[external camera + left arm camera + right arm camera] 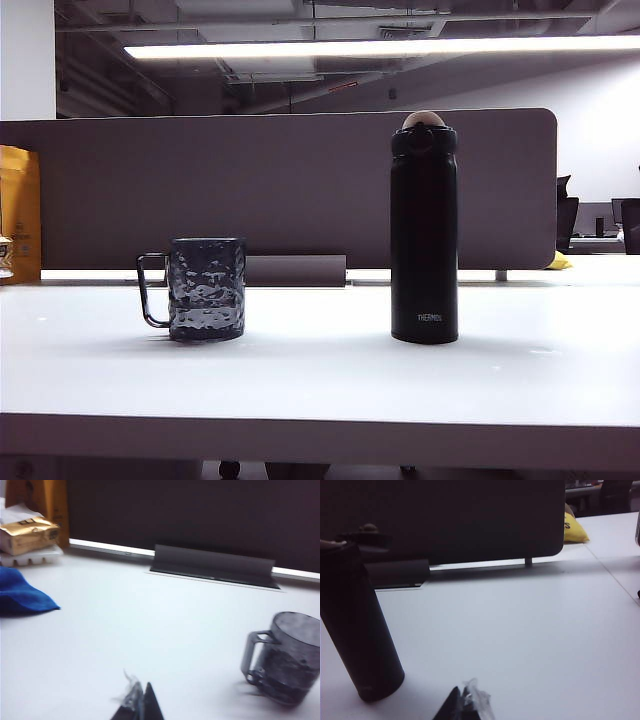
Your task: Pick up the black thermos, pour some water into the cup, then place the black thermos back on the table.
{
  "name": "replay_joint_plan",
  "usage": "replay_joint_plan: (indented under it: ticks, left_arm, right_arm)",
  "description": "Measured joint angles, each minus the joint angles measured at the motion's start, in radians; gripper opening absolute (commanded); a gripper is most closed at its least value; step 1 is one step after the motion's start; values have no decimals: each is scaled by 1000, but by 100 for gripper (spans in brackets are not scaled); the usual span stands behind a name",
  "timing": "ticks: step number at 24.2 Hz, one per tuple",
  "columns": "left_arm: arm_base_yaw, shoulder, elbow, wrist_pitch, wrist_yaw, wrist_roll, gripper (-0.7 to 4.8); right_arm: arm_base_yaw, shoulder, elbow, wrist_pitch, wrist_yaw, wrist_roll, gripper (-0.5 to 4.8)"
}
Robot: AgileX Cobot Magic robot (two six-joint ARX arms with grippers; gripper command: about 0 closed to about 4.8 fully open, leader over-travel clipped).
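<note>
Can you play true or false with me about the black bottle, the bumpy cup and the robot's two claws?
1. The black thermos stands upright on the table. True.
2. The cup lies on its side. False: it stands upright.
3. The thermos is taller than the cup. True.
4. The right gripper holds the thermos. False: it is shut on nothing, apart from the thermos.
5. The left gripper is wide open. False: it is shut, near the cup.

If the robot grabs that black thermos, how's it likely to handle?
The black thermos is tall and slim on a small base, so a sideways nudge could probably tip it. Its smooth matte wall looks rigid and may slip. The right gripper, shut, sits nearest.
</note>
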Motion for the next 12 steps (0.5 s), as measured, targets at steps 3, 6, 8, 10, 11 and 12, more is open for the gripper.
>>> replay_joint_plan:
  ticks: [3,6,8,10,11,12]
  left_arm:
    - [0,0,0,5,11,0,-6]
    - [0,0,0,5,12,0,-5]
    - [0,0,0,5,12,0,-6]
    - [0,0,0,5,12,-1,-3]
    - [0,0,1,5,12,-3,32]
    - [0,0,2,4,13,-19,122]
  right_arm:
    - [0,0,0,6,2,-1,-6]
    - [0,0,0,6,10,-32,-6]
    - [0,0,0,8,10,-57,-6]
    - [0,0,0,11,10,-64,-4]
    - [0,0,0,16,10,-65,18]
    - [0,0,0,24,10,-65,108]
